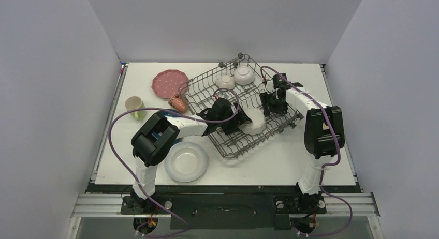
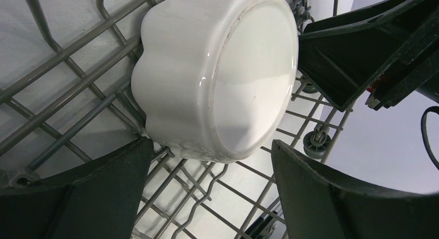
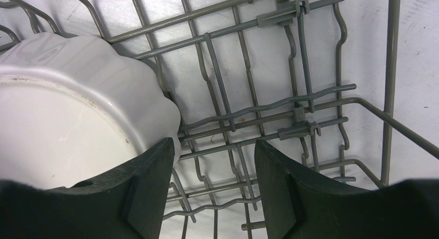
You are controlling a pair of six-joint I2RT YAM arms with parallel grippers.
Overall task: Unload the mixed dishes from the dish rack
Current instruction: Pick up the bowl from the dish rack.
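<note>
The dark grey wire dish rack (image 1: 207, 86) sits askew mid-table. A white fluted bowl (image 1: 254, 123) lies bottom-up in its near part, and two white bowls (image 1: 235, 77) stand at its far end. My left gripper (image 1: 234, 120) is open inside the rack; in the left wrist view it (image 2: 209, 192) sits just short of the fluted bowl (image 2: 217, 73). My right gripper (image 1: 272, 107) is open inside the rack on the bowl's other side; in the right wrist view it (image 3: 215, 166) has its left finger beside the bowl's rim (image 3: 67, 104). The dark green mug and brown bowl are out of view.
Left of the rack lie a pink dotted plate (image 1: 169, 83), a light-green cup (image 1: 134, 105) and an orange cup (image 1: 177, 102) on its side. A white plate (image 1: 186, 161) lies at the front. A blue edge (image 1: 165, 113) shows under the left arm.
</note>
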